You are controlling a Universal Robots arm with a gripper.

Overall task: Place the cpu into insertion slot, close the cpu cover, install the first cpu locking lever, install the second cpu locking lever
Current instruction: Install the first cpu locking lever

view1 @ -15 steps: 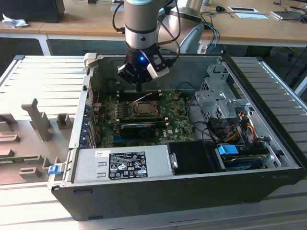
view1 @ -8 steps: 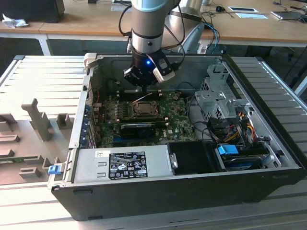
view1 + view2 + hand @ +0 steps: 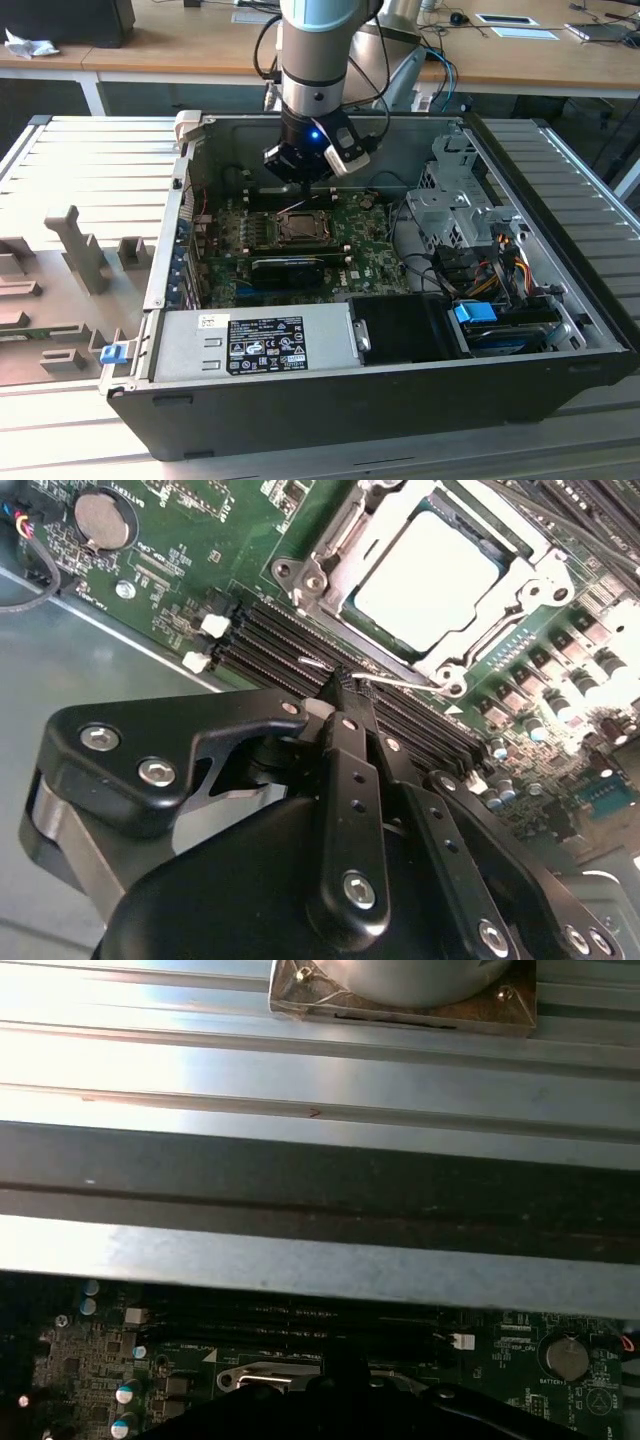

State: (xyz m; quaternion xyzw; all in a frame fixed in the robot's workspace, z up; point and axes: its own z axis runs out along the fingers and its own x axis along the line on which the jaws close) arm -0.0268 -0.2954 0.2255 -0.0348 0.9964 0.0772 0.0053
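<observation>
Silver-grey cpu (image 3: 425,575) is sitting in the socket, cover (image 3: 335,555) lying down over it. I am reading the gripper (image 3: 345,685) as pinched together on a thin wire lever (image 3: 400,680) just beside the socket; first-lever step, I judge. Seating calls for a hooking press.

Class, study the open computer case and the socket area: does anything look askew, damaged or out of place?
Nothing stands out. The cpu lies flat and square in its socket with the cpu cover framing it. The gripper, fingers together, sits at a thin wire lever beside the socket.
</observation>
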